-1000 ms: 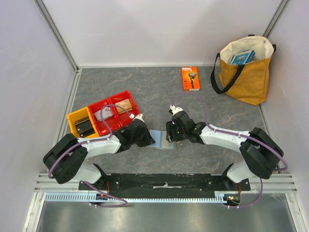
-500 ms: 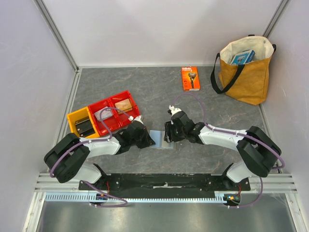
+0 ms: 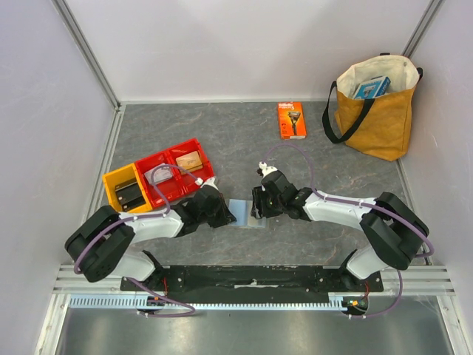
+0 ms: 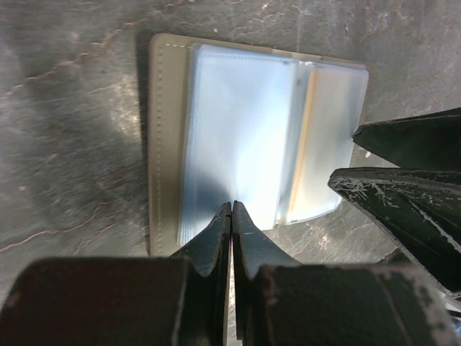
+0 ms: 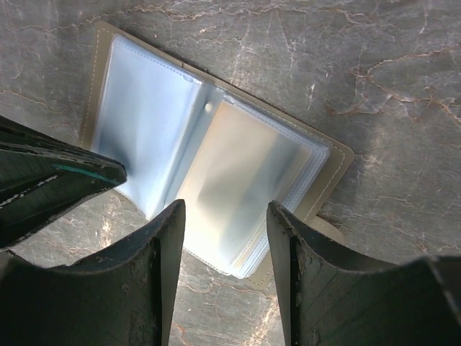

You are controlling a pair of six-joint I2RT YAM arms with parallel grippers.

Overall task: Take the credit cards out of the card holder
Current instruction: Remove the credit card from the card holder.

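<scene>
Grey marbled surface [image 3: 236, 133]. Mustard tote bag [image 3: 373, 122] far beyond card holder [image 3: 247, 214], to its right. Red and yellow bins [image 3: 111, 186] left of holder. Holder lies flat, open, clear sleeves up, between arms. Right pincer [image 5: 225, 213] spread above holder's right half. Left pincer [image 4: 232, 207] pressed together, tips at sleeve edge. Tan card [image 5: 238, 169] inside sleeve.

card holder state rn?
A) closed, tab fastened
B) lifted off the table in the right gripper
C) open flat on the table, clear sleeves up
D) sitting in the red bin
C: the card holder lies spread open on the table, clear sleeves facing up, with the shut left gripper and the open right gripper over it.
</scene>
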